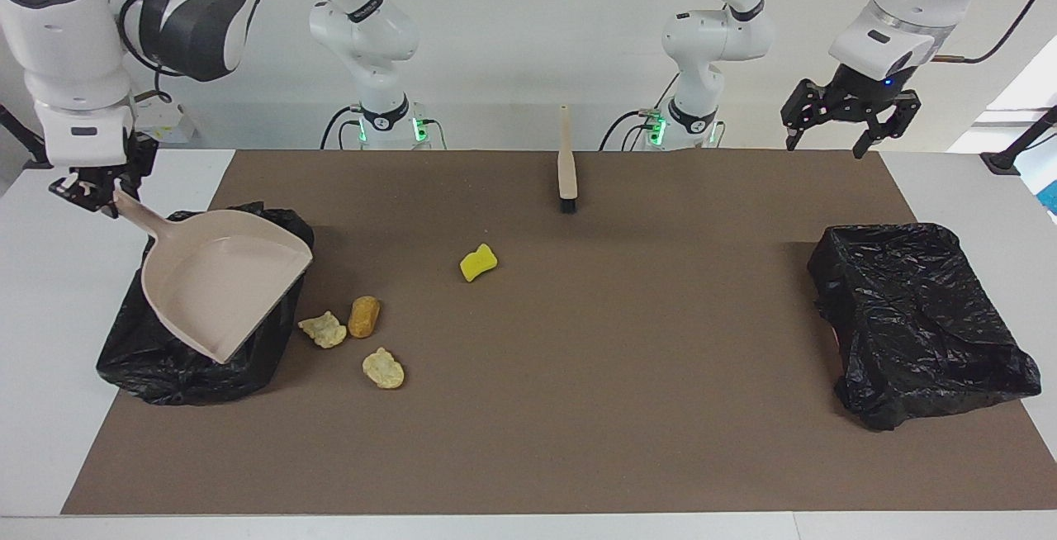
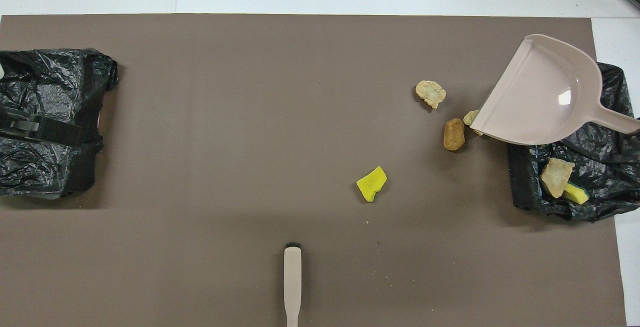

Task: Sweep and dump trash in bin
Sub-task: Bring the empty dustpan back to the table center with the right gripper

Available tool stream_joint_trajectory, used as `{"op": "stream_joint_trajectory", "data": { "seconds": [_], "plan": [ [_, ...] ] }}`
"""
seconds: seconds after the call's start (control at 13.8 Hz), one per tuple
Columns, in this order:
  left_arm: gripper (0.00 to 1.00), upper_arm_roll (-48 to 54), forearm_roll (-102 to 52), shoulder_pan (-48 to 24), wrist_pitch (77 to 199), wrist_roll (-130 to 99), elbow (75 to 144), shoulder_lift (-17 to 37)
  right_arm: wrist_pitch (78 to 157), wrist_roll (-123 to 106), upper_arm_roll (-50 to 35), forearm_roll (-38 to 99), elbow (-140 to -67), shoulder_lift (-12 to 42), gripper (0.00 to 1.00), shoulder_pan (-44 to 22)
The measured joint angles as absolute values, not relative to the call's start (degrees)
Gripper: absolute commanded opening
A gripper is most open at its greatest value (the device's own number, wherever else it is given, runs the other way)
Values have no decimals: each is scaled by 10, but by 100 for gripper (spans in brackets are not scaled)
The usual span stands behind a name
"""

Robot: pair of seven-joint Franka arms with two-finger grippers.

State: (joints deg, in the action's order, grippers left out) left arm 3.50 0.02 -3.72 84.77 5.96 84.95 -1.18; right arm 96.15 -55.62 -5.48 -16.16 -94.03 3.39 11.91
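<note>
facing view: right gripper (image 1: pixel 92 193) jaws clamp the dustpan (image 1: pixel 219 284) handle over the bin (image 1: pixel 177 362); left gripper (image 1: pixel 830 142) jaws apart

A brown mat (image 1: pixel 578 408) is spread on the white table (image 1: pixel 41 342); a beige brush (image 1: pixel 566 162) is laid near the robots, in the middle.

The right gripper (image 1: pixel 92 193) clamps the handle of the beige dustpan (image 1: pixel 219 292), which hangs empty over the black-lined bin (image 1: pixel 140 358) at about nine o'clock on the brown mat (image 1: pixel 594 408). Four trash pieces (image 1: pixel 351 329) lie on the mat beside that bin. The left gripper (image 1: pixel 836 137) hangs with fingers spread at about two o'clock, the brush (image 1: pixel 566 164) at twelve, a second black bag (image 1: pixel 917 317) at three.
</note>
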Motion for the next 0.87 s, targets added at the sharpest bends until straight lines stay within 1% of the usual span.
{"op": "stream_joint_trajectory", "data": {
  "seconds": [0.29, 0.58, 0.8, 0.87],
  "plan": [
    [100, 35, 0, -37, 848, 60, 850, -12, 958, -384, -56, -106, -955, 29, 0, 67],
    [100, 35, 0, -37, 848, 60, 850, -12, 957, -219, -56, -46, -975, 33, 0, 31],
    [100, 35, 0, -37, 848, 60, 850, -12, 961, -84, -57, -15, -977, 49, 0, -26],
    [100, 35, 0, -37, 848, 60, 850, -12, 973, -43, -57, -4, -977, 57, 0, -47]
  ]
}}
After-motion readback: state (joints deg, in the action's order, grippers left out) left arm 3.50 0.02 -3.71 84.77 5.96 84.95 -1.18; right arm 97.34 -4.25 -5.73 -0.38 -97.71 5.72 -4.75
